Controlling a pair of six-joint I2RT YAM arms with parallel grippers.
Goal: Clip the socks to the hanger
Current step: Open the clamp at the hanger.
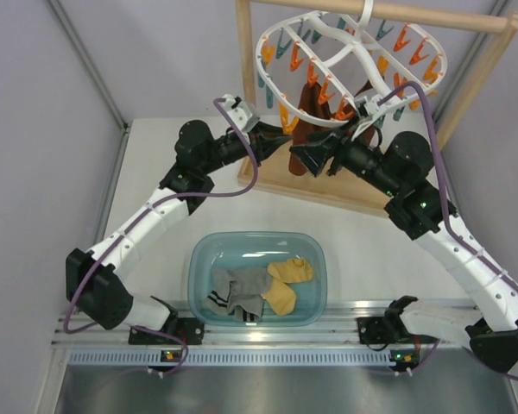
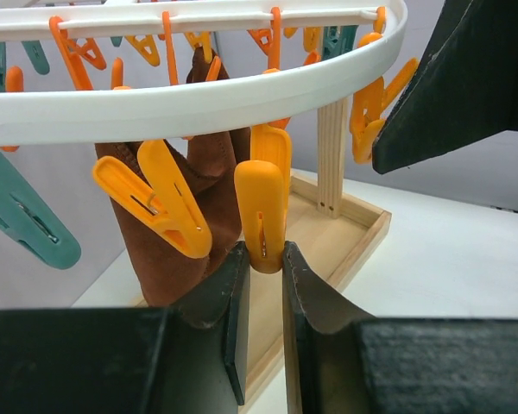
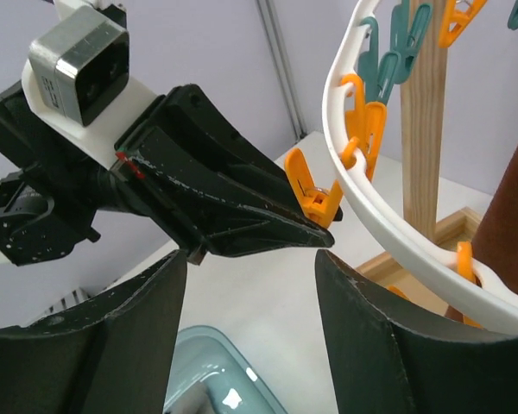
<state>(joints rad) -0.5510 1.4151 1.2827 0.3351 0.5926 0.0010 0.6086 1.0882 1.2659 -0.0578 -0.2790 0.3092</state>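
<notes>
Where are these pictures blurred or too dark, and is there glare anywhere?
Top external: even soft light, sharp throughout, no hard shadows. Left wrist: left hand dark and soft at the bottom, orange clip sharp. Right wrist: right hand dark and blurred, small white glare on the basin.
</notes>
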